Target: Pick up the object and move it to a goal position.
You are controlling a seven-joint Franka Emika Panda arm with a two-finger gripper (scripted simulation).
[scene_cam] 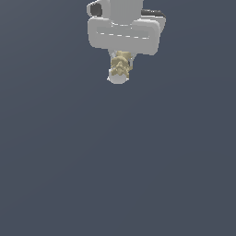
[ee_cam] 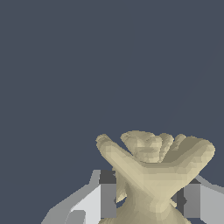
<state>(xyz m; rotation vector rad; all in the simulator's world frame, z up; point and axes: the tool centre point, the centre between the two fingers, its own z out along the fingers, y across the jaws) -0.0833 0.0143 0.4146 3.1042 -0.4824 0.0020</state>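
Pale tan-yellow object (ee_cam: 153,175), white-and-grey claw (ee_cam: 148,201) with dark pads, slate-blue backdrop.

A plain slate-blue backdrop (scene_cam: 115,175) fills both views, uniformly flat.

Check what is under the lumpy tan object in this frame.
In both views only plain dark grey background shows beyond the tan object, held between the claw fingers. No surface, shadow or goal marker is visible. The claw covers its upper part in the exterior view.
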